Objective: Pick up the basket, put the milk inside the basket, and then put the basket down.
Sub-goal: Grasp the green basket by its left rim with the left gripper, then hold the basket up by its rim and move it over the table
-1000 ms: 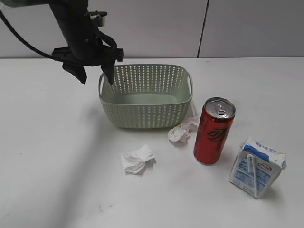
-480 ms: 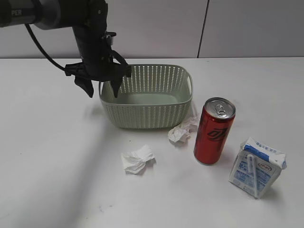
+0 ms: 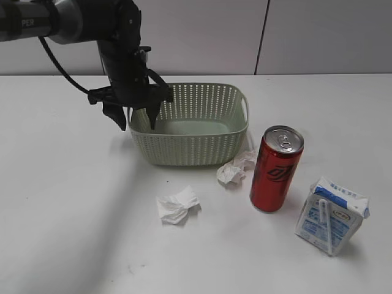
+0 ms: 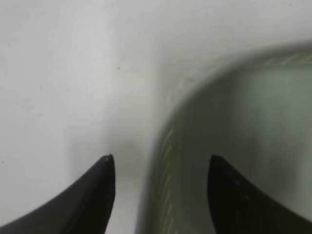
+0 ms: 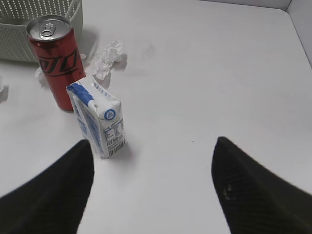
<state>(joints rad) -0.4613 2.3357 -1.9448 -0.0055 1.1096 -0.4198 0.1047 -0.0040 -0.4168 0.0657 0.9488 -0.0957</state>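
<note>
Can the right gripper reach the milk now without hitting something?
Probably yes. The right gripper is open above the milk, with bare table around; only the red can stands close behind it.

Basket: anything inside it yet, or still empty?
Empty: the basket shows only its bare green floor, and the milk stands on the table beside the red can.

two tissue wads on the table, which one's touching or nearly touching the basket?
The crumpled tissue between the basket and red can, right at the basket's front corner. The other tissue wad lies apart, nearer the camera on open table.
</note>
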